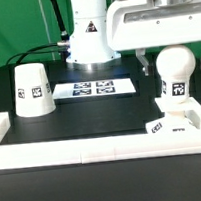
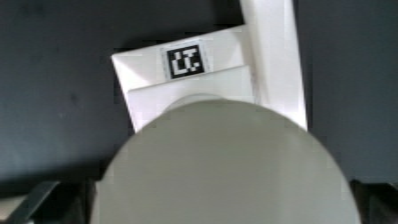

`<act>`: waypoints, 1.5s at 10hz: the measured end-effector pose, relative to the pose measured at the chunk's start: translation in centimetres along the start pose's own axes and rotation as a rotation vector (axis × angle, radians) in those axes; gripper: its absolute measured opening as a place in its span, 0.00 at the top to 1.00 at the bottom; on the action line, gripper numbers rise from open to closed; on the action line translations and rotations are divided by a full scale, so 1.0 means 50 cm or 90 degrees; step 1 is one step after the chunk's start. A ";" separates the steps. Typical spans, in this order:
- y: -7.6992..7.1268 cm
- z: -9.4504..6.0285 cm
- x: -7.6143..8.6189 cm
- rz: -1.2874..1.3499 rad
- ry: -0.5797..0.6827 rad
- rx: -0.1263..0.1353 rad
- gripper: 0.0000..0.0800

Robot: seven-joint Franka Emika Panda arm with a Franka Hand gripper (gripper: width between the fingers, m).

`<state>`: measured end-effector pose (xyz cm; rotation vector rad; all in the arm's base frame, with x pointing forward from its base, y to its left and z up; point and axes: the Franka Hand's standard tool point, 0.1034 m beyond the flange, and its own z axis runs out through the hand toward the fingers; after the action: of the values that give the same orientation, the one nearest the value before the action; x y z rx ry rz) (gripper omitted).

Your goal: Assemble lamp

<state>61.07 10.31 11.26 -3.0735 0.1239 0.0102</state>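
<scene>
Your gripper [image 1: 171, 47] hangs released above the bulb [image 1: 173, 73] (standing on the base [image 1: 172, 123]), shade [image 1: 32, 92] well apart.

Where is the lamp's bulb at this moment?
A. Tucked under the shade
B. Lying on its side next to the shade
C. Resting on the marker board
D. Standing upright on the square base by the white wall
D: the bulb stands upright on the base near the wall, directly below the gripper, while the shade sits apart at the exterior view's left.
</scene>
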 end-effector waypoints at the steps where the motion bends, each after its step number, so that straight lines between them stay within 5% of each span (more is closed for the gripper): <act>1: -0.002 0.000 -0.001 -0.042 0.000 -0.002 0.13; 13: 0.000 0.001 0.000 -0.540 -0.009 -0.034 0.13; 14: 0.000 0.001 0.000 -0.540 -0.009 -0.034 0.25; 15: 0.000 0.001 0.000 -0.540 -0.009 -0.034 0.28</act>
<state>61.08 10.30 11.21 -2.9025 -1.1729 -0.0073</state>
